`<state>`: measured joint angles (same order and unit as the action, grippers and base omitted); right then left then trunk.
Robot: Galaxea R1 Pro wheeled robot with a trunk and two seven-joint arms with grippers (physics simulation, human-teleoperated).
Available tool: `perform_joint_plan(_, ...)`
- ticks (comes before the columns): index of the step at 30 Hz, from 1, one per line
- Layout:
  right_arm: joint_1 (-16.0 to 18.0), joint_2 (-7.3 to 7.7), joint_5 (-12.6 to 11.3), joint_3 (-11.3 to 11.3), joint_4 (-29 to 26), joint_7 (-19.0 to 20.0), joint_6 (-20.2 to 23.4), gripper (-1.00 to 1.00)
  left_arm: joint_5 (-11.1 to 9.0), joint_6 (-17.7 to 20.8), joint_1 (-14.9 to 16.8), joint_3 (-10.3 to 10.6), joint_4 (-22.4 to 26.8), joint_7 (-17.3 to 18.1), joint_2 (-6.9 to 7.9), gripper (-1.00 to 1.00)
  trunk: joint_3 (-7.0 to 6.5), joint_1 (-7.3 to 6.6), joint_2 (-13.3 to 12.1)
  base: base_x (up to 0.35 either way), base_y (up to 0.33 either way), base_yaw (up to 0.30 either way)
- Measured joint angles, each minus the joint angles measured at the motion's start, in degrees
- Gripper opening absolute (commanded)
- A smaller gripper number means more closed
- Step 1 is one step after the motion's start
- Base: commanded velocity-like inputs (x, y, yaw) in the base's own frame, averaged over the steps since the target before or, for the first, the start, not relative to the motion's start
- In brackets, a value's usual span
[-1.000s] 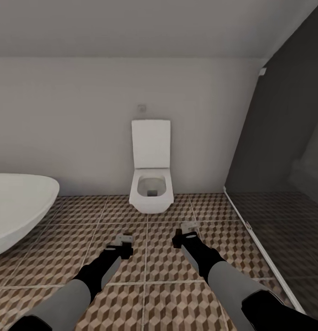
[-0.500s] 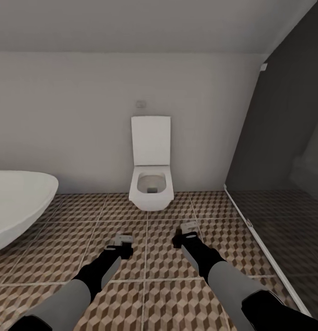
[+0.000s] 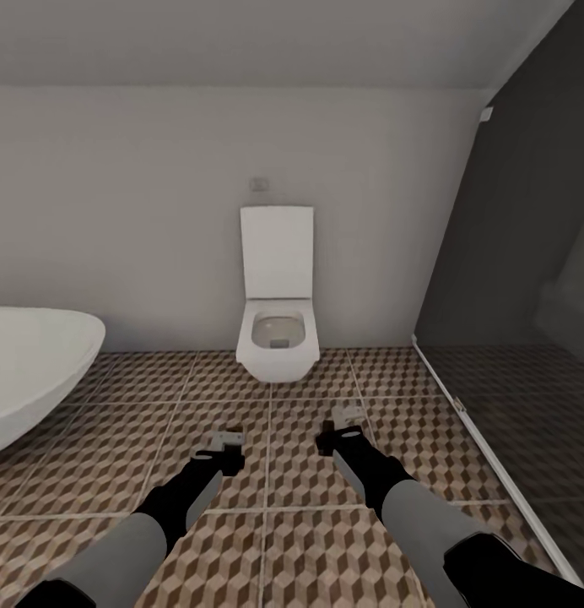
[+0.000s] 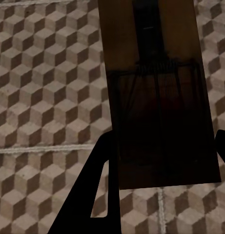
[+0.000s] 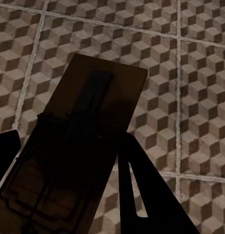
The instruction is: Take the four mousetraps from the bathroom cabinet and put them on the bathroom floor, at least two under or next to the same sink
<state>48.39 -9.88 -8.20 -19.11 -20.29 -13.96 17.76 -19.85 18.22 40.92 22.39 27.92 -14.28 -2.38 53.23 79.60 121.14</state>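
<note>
My left hand (image 3: 227, 440) is clamped on a mousetrap (image 4: 158, 97), and my right hand (image 3: 349, 417) grips another mousetrap (image 5: 78, 146). Both hang above the bathroom floor (image 3: 283, 557), facing a white toilet (image 3: 275, 329), with a bathtub (image 3: 30, 371) on my left.

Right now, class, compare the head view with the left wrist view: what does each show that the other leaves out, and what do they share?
Head view alone: a white toilet against the wall, a white bathtub, a dark glass shower screen, and the right hand. Left wrist view alone: a close look at the mousetrap, a dark board with wire parts held between the left hand's fingers. Shared: the cube-patterned floor.
</note>
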Motion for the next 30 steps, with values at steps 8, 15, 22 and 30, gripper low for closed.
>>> perform_joint_plan(8,0.0,0.0,0.0,0.0,0.0,0.0,0.0,-1.0,0.0,0.0,0.0,0.0,0.0,0.0,0.03,-1.0,1.44,1.76,3.2,0.0,0.0,0.0)
perform_joint_plan(15,0.0,0.0,0.0,0.0,0.0,0.0,0.0,-1.0,0.0,0.0,0.0,0.0,0.0,0.0,0.01,-1.0,2.69,3.3,6.0,0.0,0.0,0.0)
perform_joint_plan(22,0.0,0.0,0.0,0.0,0.0,0.0,0.0,-1.0,0.0,0.0,0.0,0.0,0.0,0.0,0.03,-1.0,3.95,4.83,8.8,0.0,0.0,0.0)
perform_joint_plan(30,0.0,0.0,0.0,0.0,0.0,0.0,0.0,-1.0,0.0,0.0,0.0,0.0,0.0,0.0,0.03,-1.0,5.39,6.59,12.0,0.0,0.0,0.0)
